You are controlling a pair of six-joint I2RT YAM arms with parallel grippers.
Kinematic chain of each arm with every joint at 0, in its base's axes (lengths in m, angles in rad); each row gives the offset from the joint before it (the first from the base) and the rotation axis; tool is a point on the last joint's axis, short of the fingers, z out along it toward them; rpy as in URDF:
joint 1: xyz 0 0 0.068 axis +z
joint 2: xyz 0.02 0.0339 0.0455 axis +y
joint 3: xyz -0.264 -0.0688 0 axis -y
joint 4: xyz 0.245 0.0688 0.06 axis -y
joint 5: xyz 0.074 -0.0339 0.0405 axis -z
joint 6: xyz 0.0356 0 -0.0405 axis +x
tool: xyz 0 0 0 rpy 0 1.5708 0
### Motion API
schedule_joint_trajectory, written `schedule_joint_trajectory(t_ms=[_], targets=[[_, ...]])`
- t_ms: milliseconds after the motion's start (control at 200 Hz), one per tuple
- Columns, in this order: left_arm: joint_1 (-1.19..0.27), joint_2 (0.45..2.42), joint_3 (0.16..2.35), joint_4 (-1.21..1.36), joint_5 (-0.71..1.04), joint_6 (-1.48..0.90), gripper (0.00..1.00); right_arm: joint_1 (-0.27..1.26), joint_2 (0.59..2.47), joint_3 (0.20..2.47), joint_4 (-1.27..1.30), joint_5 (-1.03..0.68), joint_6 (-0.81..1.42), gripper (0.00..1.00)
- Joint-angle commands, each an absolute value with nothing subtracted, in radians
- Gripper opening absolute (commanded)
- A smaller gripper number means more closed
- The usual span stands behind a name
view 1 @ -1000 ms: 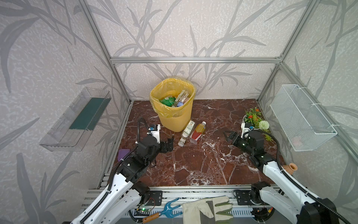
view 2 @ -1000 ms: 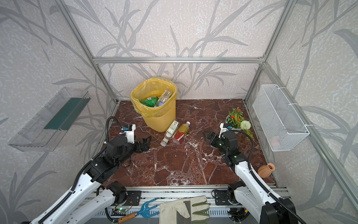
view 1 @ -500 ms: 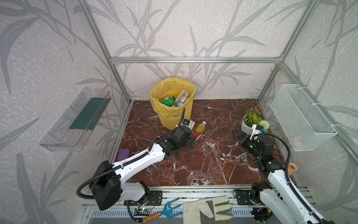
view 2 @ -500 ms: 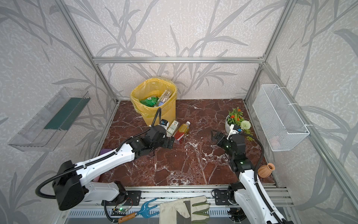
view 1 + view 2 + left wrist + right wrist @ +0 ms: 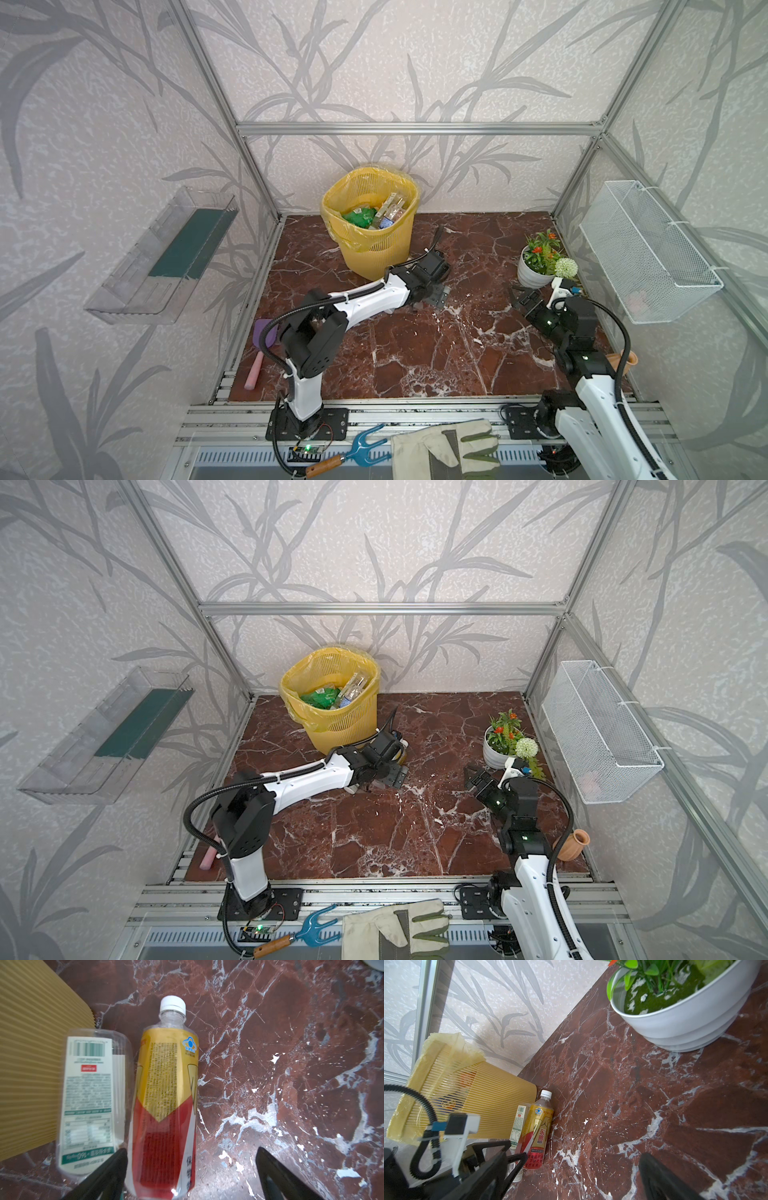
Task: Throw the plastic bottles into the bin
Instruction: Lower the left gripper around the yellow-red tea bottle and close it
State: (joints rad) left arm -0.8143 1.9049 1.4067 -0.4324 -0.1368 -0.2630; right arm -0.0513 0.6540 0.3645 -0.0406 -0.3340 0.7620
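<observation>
The bin (image 5: 376,245) holds bottles (image 5: 374,214), and just beside its base a white-labelled bottle (image 5: 89,1095) and a yellow-and-red bottle (image 5: 166,1095) lie side by side, the left gripper (image 5: 191,1149) spread unclamped around the latter's bottom end, the right gripper (image 5: 519,296) well right of the bin, spread and empty.

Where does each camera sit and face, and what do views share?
Top views: high in front, facing down and back toward the bin; left hand and right hand show.
Left wrist: on the left arm, facing down at the red bottle and white bottle; own fingers show.
Right wrist: on the right arm, facing low across the floor to bottles, bin, left hand; own fingers show.
Shared: both wrist views show both bottles by the bin.
</observation>
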Motion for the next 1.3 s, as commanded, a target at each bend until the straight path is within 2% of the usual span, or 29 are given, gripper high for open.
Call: schedule_joint_trajectory(t_ms=[0, 225, 350, 535, 630, 745, 870, 1294], targets=[[-0.816, 1.962, 1.47, -0.501, -0.163, -0.236, 0.94, -0.062, 0.653, 0.364, -0.047, -0.36, 0.75, 0.99], [-0.816, 2.024, 1.51, -0.504, -0.201, -0.219, 0.94, -0.074, 0.653, 0.356, -0.048, -0.373, 0.746, 0.99], [-0.816, 2.053, 1.521, -0.501, -0.157, -0.206, 0.86, -0.078, 0.654, 0.348, -0.038, -0.38, 0.752, 0.99], [-0.816, 2.08, 1.521, -0.497, -0.152, -0.202, 0.84, -0.081, 0.651, 0.345, -0.036, -0.382, 0.753, 0.99], [-0.816, 2.1, 1.533, -0.497, -0.129, -0.198, 0.78, -0.083, 0.652, 0.344, -0.033, -0.386, 0.756, 0.99], [-0.816, 2.103, 1.528, -0.478, -0.098, -0.214, 0.64, -0.084, 0.647, 0.343, -0.033, -0.39, 0.76, 0.99], [-0.823, 2.048, 1.487, -0.436, -0.084, -0.225, 0.56, -0.084, 0.64, 0.343, -0.034, -0.39, 0.76, 0.99], [-0.871, 1.677, 1.291, -0.294, -0.149, -0.25, 0.56, -0.084, 0.65, 0.338, -0.01, -0.41, 0.769, 0.99]])
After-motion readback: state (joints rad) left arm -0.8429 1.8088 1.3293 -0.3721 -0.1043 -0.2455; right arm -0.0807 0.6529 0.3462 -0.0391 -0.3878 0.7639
